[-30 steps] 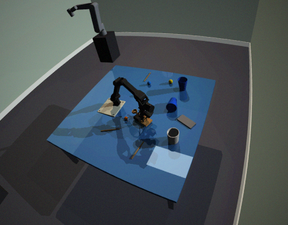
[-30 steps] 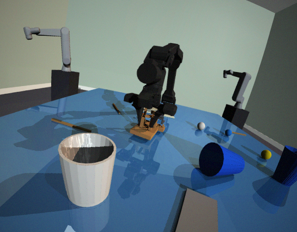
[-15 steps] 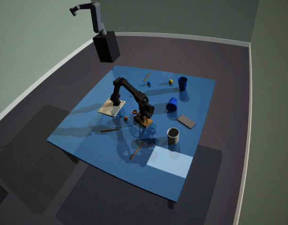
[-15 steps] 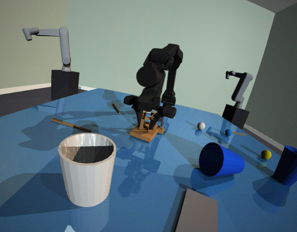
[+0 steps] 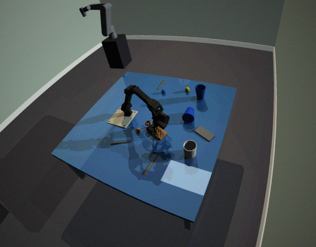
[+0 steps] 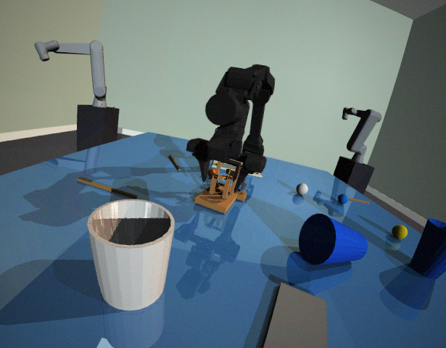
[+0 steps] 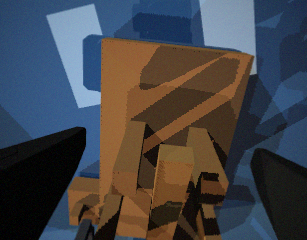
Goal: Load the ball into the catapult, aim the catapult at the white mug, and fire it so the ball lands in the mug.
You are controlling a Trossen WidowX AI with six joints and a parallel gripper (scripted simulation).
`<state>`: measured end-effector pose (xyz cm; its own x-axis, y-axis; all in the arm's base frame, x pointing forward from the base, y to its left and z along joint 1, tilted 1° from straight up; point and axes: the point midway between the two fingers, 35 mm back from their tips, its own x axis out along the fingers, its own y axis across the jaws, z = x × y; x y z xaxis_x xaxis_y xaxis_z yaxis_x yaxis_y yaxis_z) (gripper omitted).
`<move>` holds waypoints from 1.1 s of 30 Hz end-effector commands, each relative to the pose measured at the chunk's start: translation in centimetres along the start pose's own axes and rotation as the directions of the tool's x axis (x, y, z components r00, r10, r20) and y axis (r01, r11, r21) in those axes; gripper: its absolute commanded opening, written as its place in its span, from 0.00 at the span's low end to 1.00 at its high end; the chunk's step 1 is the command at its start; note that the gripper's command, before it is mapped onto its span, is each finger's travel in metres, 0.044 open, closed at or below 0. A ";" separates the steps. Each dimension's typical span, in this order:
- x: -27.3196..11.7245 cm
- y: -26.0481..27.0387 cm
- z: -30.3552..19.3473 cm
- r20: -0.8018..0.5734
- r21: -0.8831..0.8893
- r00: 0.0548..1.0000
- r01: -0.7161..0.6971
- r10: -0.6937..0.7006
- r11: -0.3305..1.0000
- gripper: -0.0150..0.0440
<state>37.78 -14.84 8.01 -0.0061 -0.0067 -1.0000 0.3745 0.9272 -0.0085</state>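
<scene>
Straddling the wooden catapult (image 5: 162,134) (image 6: 215,202) (image 7: 168,75), the gripper (image 5: 155,131) (image 6: 220,184) (image 7: 169,146) stands wide, fingers apart on either side of the frame, nothing held. Orange ball (image 5: 137,129) (image 6: 212,172): on the table left of the catapult in the top view, outside the mug. White mug (image 5: 190,152) (image 6: 130,273): upright, lower right in the top view, large at lower left in the exterior.

Surroundings: a blue cup lying on its side (image 5: 188,115) (image 6: 347,243) and an upright blue cup (image 5: 200,92) (image 6: 433,251), both toward the right; flat grey slab (image 5: 204,133) (image 6: 299,318) near the mug. Yellow ball (image 5: 187,89) (image 6: 399,231) and blue ball (image 5: 163,91) (image 6: 342,199) at upper right of centre in the top view; white ball (image 6: 302,188) right of centre in the exterior.

Surface: glossy blue table (image 5: 99,164) (image 6: 223,299), reflections visible. Room: pale green walls, dark floor, white skirting.
</scene>
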 end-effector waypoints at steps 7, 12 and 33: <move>-8.8 0.0 0.0 0.020 0.000 1.000 0.000 0.000 1.000 1.00; -7.0 0.0 0.3 0.023 -0.001 1.000 -0.001 0.001 1.000 1.00; -2.7 0.0 0.0 0.019 -0.009 1.000 -0.005 0.005 1.000 1.00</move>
<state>37.93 -14.95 11.54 0.0216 -0.0176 -0.9996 0.3697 0.9291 -0.0084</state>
